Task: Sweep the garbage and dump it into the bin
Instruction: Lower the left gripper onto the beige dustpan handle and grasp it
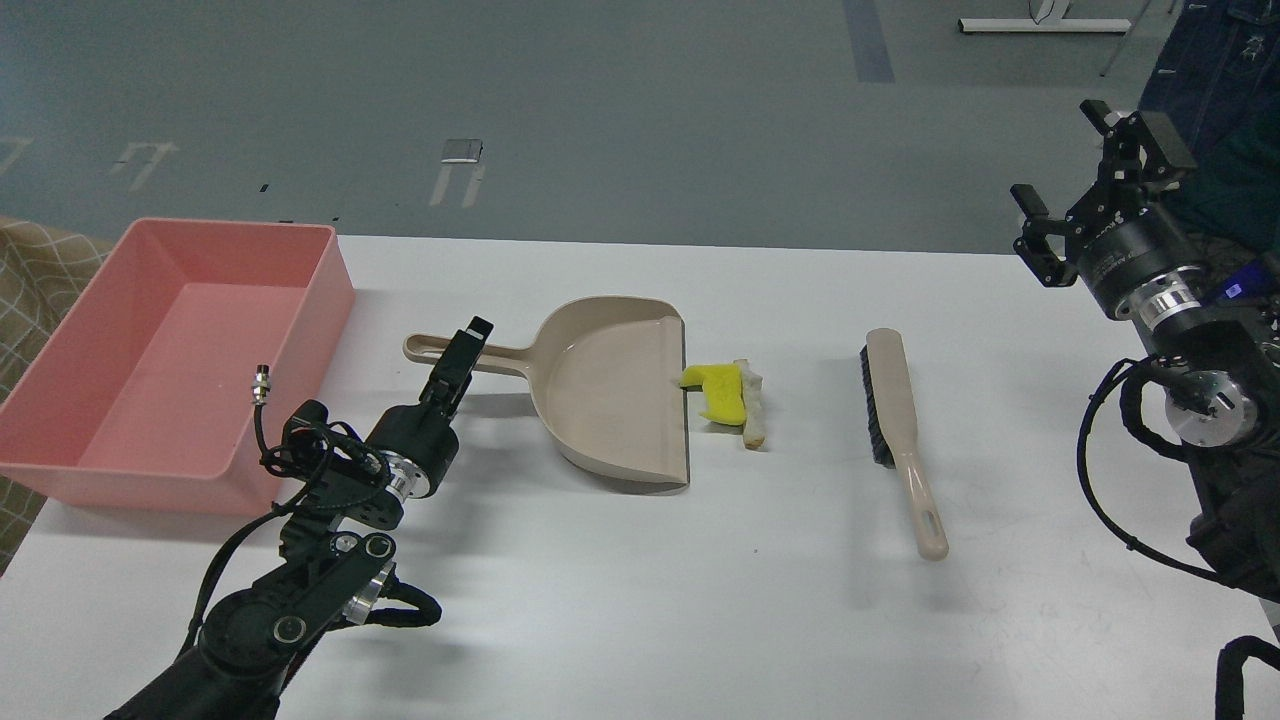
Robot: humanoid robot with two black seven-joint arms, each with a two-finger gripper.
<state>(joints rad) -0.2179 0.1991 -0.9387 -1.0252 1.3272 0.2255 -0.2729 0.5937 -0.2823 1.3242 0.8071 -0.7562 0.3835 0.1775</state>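
Two scraps of garbage (735,396), yellow and whitish, lie touching at the dustpan's (615,395) open edge, at its 3 o'clock. Further toward 3 lies the brush (898,430). At 9 o'clock sits the pink bin (330,290). Left gripper (462,362) is over the dustpan handle; its grip cannot be told. Right gripper (1095,190) hangs spread wide, empty.
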